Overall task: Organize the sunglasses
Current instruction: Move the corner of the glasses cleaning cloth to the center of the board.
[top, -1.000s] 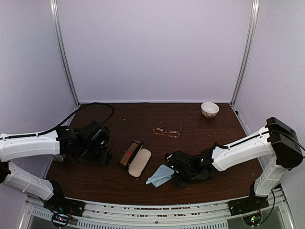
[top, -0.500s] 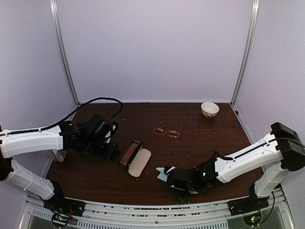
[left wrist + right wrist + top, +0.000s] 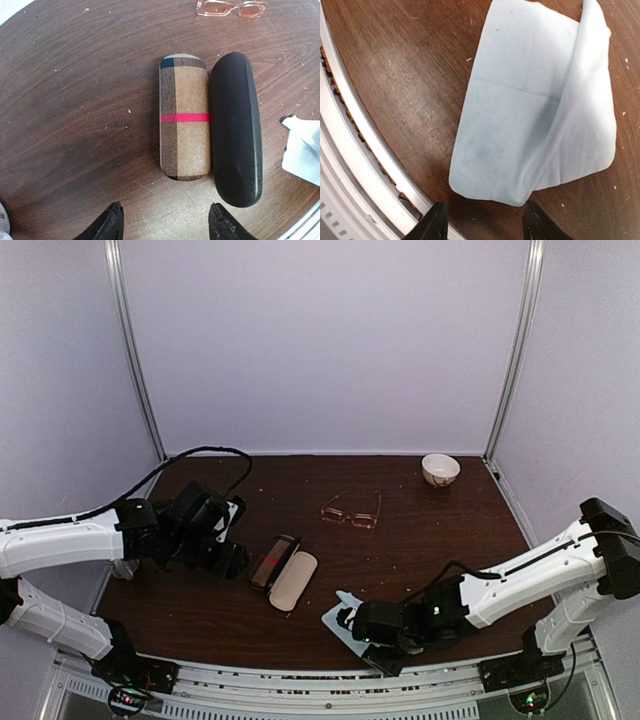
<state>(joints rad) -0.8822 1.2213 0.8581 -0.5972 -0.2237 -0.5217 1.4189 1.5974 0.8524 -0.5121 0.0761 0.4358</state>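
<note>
From above, the sunglasses (image 3: 352, 511) lie open on the brown table (image 3: 420, 540), past its middle and well away from both arms. A bowl (image 3: 440, 469) stands at the far right corner. The plaid case (image 3: 272, 560) and the black case (image 3: 295, 581), which shines pale here, lie side by side, touching, left of centre. The left gripper (image 3: 228, 558) hangs just left of them. The right gripper (image 3: 352, 625) sits low at the near edge, by a blue cloth (image 3: 332, 616).

On the left wrist, the left gripper (image 3: 165, 227) has its fingers (image 3: 112, 222) apart with nothing between them, pointing at the near ends of the plaid case (image 3: 184, 117) and black case (image 3: 236, 127). The sunglasses (image 3: 232, 7) show at the top edge, the cloth (image 3: 302, 150) at right.

On the right wrist, the right gripper (image 3: 485, 225) also has its fingers (image 3: 537, 222) spread, clamping nothing. The cloth (image 3: 520, 120) lies flat just ahead of them, its right side folded over, beside the table's metal rail (image 3: 350, 130).
</note>
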